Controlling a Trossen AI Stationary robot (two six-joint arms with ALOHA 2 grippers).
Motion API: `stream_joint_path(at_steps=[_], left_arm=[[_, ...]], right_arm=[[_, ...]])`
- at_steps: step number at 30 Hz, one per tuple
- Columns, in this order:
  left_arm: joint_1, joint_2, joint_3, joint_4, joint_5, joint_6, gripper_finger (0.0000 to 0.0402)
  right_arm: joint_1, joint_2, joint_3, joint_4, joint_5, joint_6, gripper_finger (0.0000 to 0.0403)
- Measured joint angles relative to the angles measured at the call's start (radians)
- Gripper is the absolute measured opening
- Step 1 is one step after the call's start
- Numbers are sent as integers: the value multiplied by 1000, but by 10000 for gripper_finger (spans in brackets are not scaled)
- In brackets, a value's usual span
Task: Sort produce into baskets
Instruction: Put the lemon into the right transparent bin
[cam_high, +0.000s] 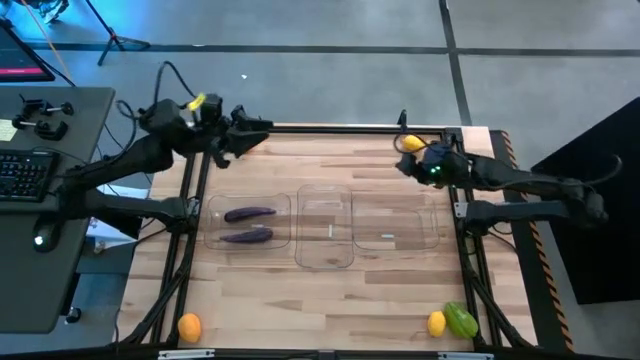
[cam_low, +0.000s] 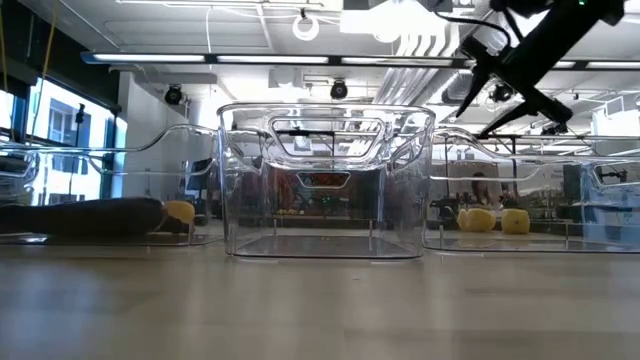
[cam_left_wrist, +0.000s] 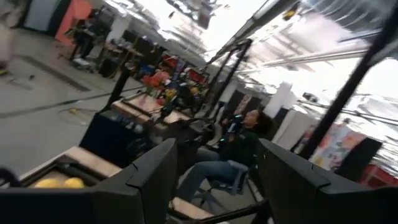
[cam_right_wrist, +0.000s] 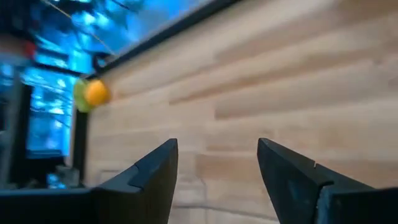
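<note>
Two dark purple eggplants (cam_high: 248, 214) (cam_high: 247, 237) lie side by side in the left clear bin (cam_high: 247, 203); the middle bin (cam_high: 325, 192) and the right bin (cam_high: 398, 203) look empty in the high view. The rest of the produce is scattered: an orange fruit (cam_high: 189, 326) at the near left corner of the wooden table (cam_high: 320, 300), a lemon (cam_high: 436, 323) touching a green lumpy piece (cam_high: 461, 320) at the near right corner, and two yellow fruits (cam_high: 410, 143) at the far right edge.

The right gripper (cam_right_wrist: 216, 171), fingers apart and holding nothing, sits at the far right of the table just beside those yellow fruits. The left gripper (cam_left_wrist: 214, 174), also apart and empty, is raised near the far left edge, pointing out into the room, where a seated person (cam_left_wrist: 233, 149) shows.

Risks, as I judge them:
- The yellow fruits lie close to the far rail; a push from a finger could roll one out of reach or off the table.
- The near-corner fruits sit at the table's rim, so a glancing grasp could knock them over the side.
- The lemon and green piece touch, so closing on one may shove or catch the other.
- The bins are clear and light-looking; a low approach could clip a rim and shift one.
</note>
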Motion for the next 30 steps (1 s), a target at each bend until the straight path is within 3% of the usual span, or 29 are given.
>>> stream_joint_path(at_steps=[3,7,12,15,19,22,25,30], left_arm=[[0,40,0,-38,-62,0,207],[5,89,0,-134,-103,18,207],[75,135,0,-169,-121,102,207],[160,146,0,-178,-121,131,207],[293,142,0,-229,-78,169,207],[388,142,0,-288,7,185,207],[464,142,0,-343,91,221,207],[527,142,0,-371,126,290,207]], right_arm=[[1,-16,-32,131,-17,-84,211],[-8,49,-11,143,-35,-136,211],[-97,242,110,-100,-33,-129,211],[-173,375,200,-270,34,-136,211],[-263,515,261,-407,82,-94,211],[-305,577,264,-402,12,-177,211],[-325,611,264,-409,-16,-200,211],[-347,629,264,-425,-14,-149,211]])
